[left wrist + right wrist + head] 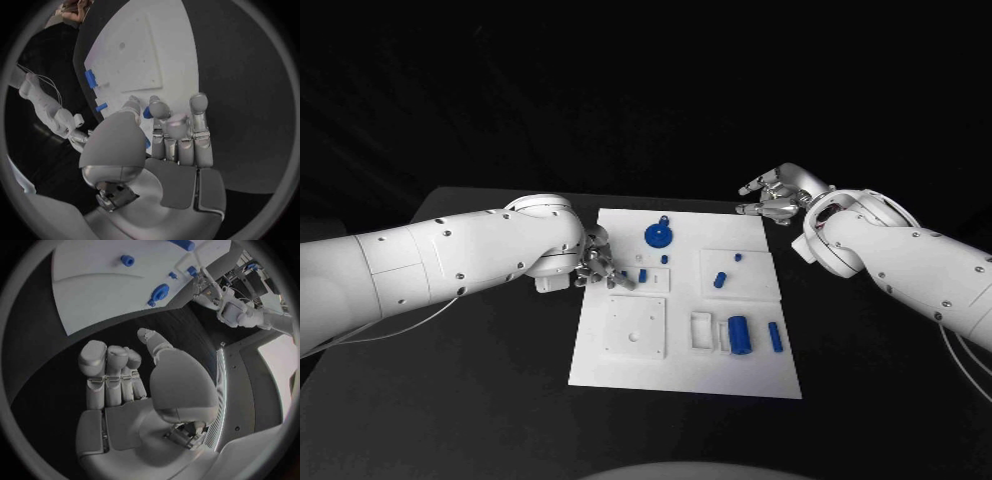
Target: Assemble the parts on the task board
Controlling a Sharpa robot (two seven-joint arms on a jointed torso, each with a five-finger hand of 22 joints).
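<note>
The white task board [625,365] lies in the middle of the black table. On it are a round blue disc [659,236], several small blue pegs [736,257] [720,279], and two blue cylinders [738,334] [775,336] near the front right. My left hand [606,266] is at the board's left edge, its fingertips beside a small blue peg [642,274]. In the left wrist view that peg [147,112] shows between thumb and fingertip [157,107]; a grip is unclear. My right hand [783,194] hovers off the board's far right corner, fingers apart, holding nothing.
A raised white square plate [638,325] sits on the board's near left part, with a small white frame [702,330] beside it. Black table [473,400] surrounds the board on all sides. In the right wrist view the board [94,295] and disc [159,293] lie beyond the fingers.
</note>
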